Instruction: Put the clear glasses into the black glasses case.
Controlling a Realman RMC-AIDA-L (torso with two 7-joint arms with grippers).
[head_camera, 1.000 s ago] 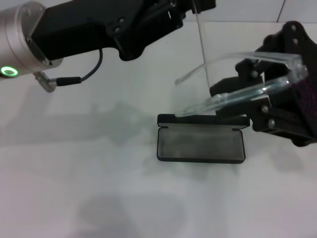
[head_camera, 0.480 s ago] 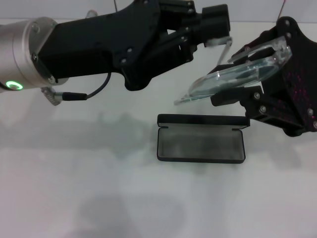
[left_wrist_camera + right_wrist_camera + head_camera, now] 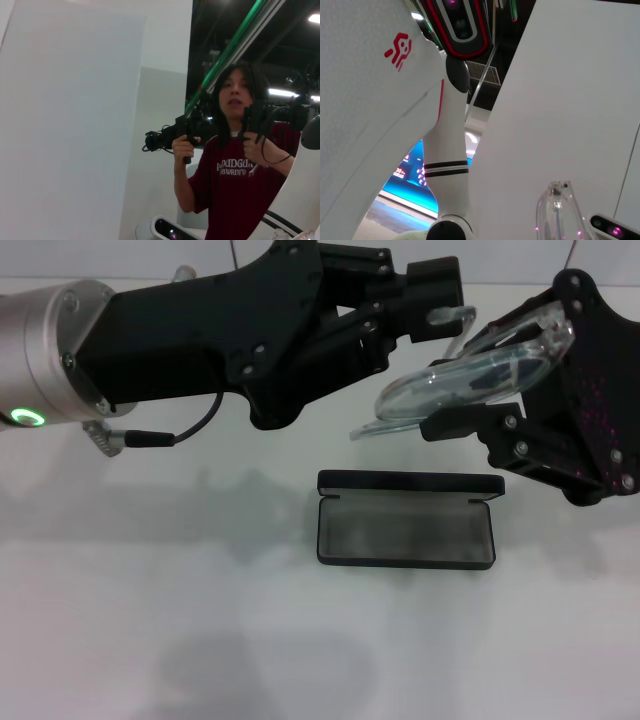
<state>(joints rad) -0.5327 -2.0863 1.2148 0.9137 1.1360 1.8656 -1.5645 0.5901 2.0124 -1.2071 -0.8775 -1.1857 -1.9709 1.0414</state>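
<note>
Left gripper (image 3: 440, 302) reaches across above the table (image 3: 150, 620) — fingers pinched on 1 arm tip of the clear glasses (image 3: 470, 385). Right gripper (image 3: 520, 390) clamps the frame, glasses held in air over the black glasses case (image 3: 405, 532). Case lies open, nothing inside — lowering in still to do.

Transparent, colourless plastic glasses (image 3: 470, 380), tilted and held aloft above and behind the case, one thin clear arm reaching toward the left pincer (image 3: 440, 300). Flat rectangular matte black glasses case (image 3: 405, 532), open on the white desk (image 3: 150, 620), grey lining upward, lid standing along its far edge.
</note>
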